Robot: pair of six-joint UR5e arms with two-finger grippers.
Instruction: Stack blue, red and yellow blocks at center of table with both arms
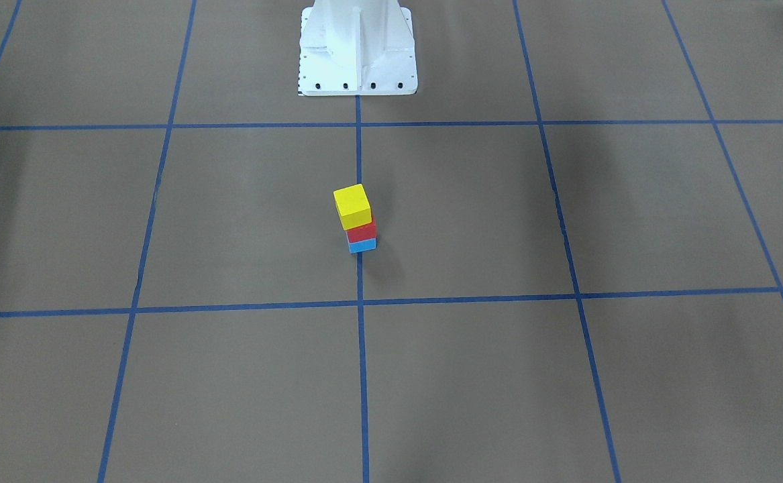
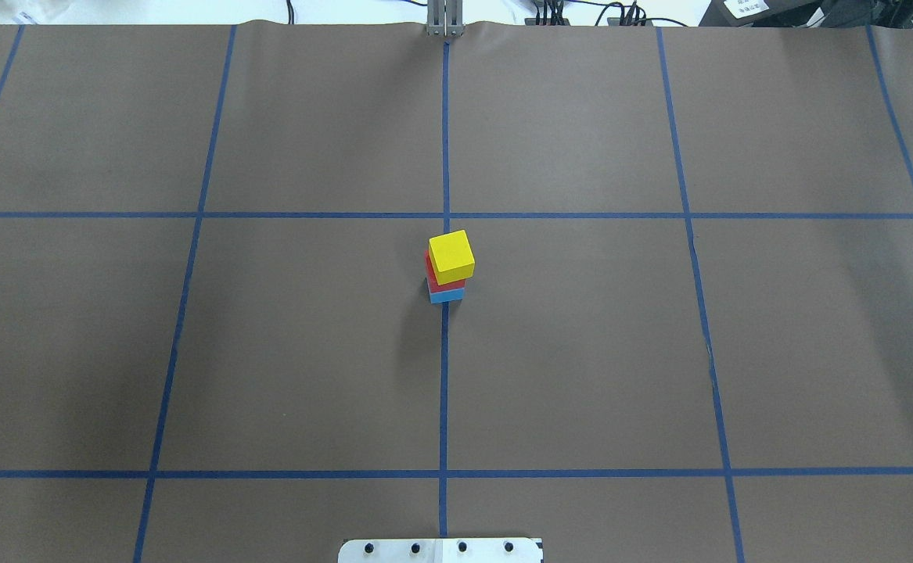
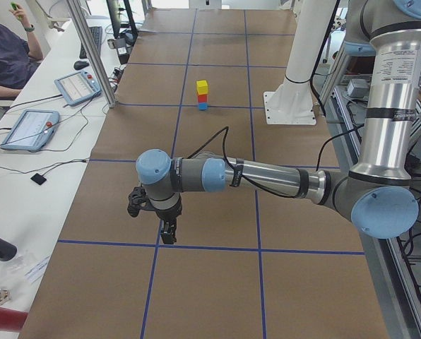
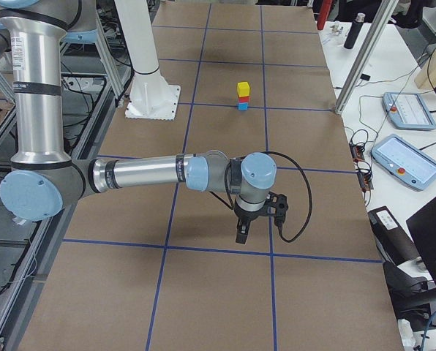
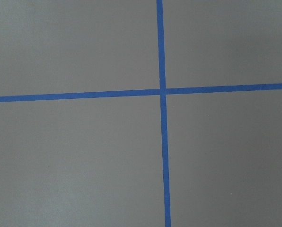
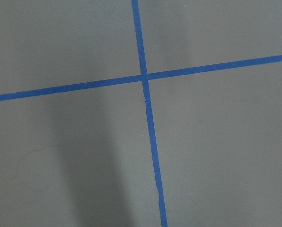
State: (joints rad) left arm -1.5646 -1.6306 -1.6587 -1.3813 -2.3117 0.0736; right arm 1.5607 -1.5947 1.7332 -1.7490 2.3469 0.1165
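Observation:
A yellow block (image 1: pixel 352 205) sits on a red block (image 1: pixel 362 230), which sits on a blue block (image 1: pixel 362 245), as one stack at the table's center. The stack also shows in the overhead view (image 2: pixel 451 256); the yellow block is turned a little off the two below. My left gripper (image 3: pixel 167 233) hangs over the table far from the stack and shows only in the exterior left view. My right gripper (image 4: pixel 240 234) shows only in the exterior right view, also far from the stack. I cannot tell whether either is open or shut. Both wrist views show only bare table and tape.
The brown table (image 2: pixel 581 352) carries a grid of blue tape lines (image 2: pixel 444 391). The white robot pedestal (image 1: pixel 357 47) stands at the table's edge. Side benches hold tablets (image 3: pixel 30 128) and cables; an operator (image 3: pixel 6 56) sits beyond the left end.

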